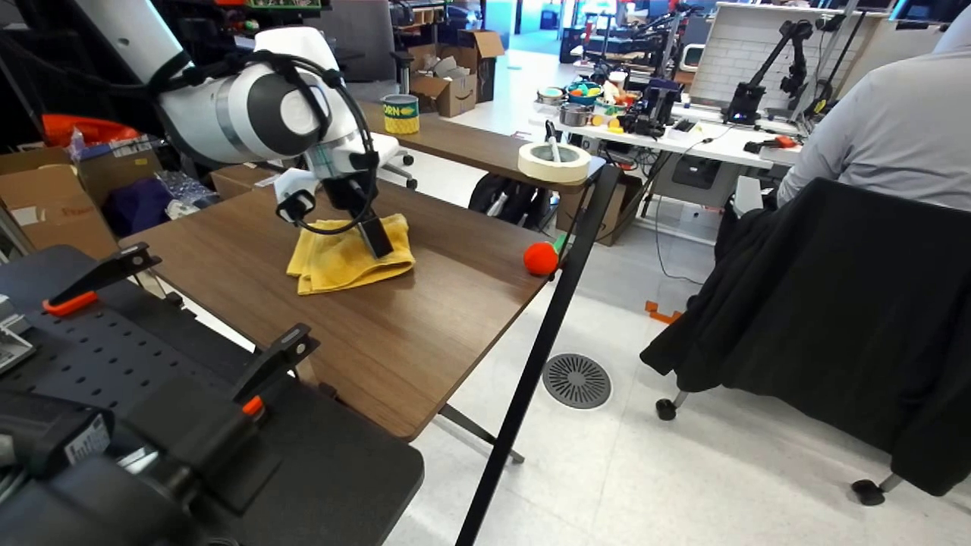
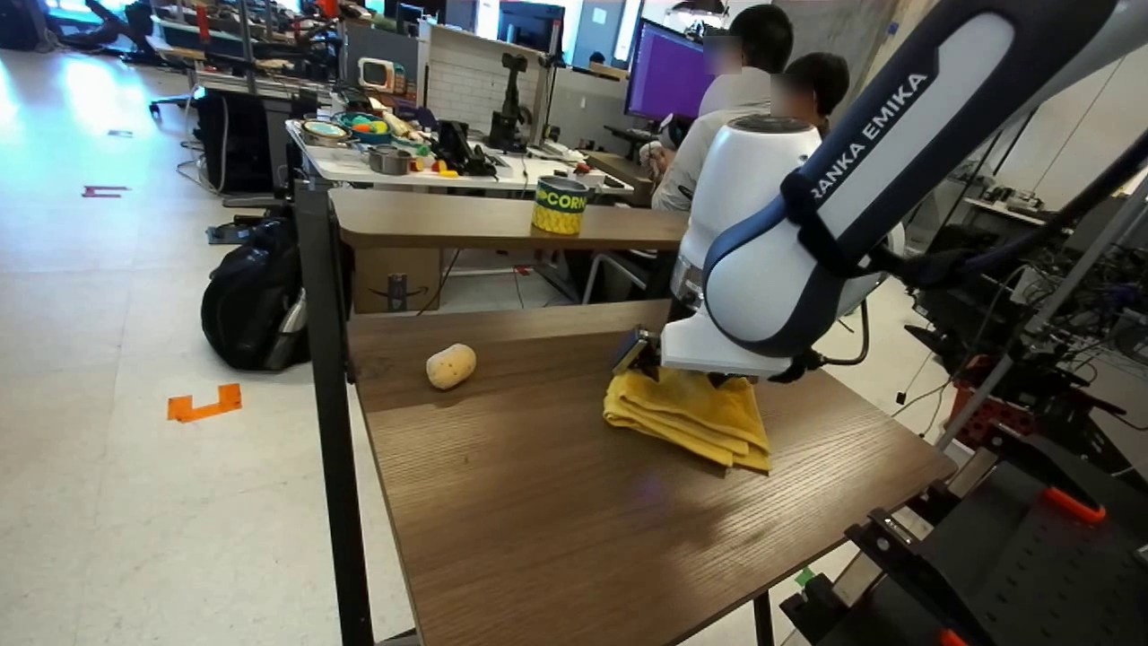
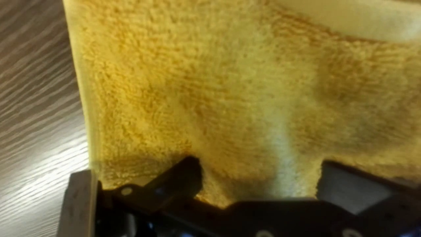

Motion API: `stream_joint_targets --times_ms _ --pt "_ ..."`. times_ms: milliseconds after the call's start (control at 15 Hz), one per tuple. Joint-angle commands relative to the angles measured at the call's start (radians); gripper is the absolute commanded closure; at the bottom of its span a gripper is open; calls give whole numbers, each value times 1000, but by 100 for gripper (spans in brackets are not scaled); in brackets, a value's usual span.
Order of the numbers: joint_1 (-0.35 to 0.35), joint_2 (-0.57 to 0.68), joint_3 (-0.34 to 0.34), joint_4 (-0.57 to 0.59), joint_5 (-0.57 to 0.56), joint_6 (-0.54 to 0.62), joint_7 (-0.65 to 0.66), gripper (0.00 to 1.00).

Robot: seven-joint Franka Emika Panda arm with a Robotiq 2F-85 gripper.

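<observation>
Towel (image 1: 337, 262), yellow, fuzzy nap, folded in flat layers, lies on the wood-grain desk (image 1: 372, 334) under the arm (image 1: 235, 114). In an exterior view its near edge climbs toward the right; outline squarish and partly covered, so can't tell the long axis. Jaws spread wide over it, cloth showing between the black fingers (image 3: 184, 177) in the wrist view; can't tell if the tips press in. Left to right in an exterior view: beige potato-shaped lump (image 2: 451, 366) on the desk; can (image 2: 560, 206) on the shelf (image 2: 430, 220), cylinder, "CORN" readable, knobbly yellow pattern below; stacked towel folds, one corner pointing down; "RANKA EMIKA" on the arm. Right of the towel in an exterior view: smooth orange-red ball (image 1: 540, 259) with a green bit, near the desk corner, then cream tape roll (image 1: 531, 165), flat ring, marker (image 1: 554, 148) leaning in its hole.
</observation>
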Motion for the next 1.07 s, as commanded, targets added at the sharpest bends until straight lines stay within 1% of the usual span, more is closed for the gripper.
stream_joint_targets --times_ms 0,200,333,400,533,600,667,867,1000 --pt "100 10 57 -48 -12 55 9 0" --pt "193 -9 92 -56 -11 33 9 0" --pt "258 0 111 -38 -6 23 20 0" --pt "273 13 112 -9 -5 3 18 0" --pt "304 40 92 47 3 -51 44 0" --pt "254 13 90 -59 -6 64 1 0" --pt "224 26 78 -42 1 59 -1 0" --pt "155 22 40 -10 45 31 48 0" --pt "68 20 29 3 61 22 52 0"
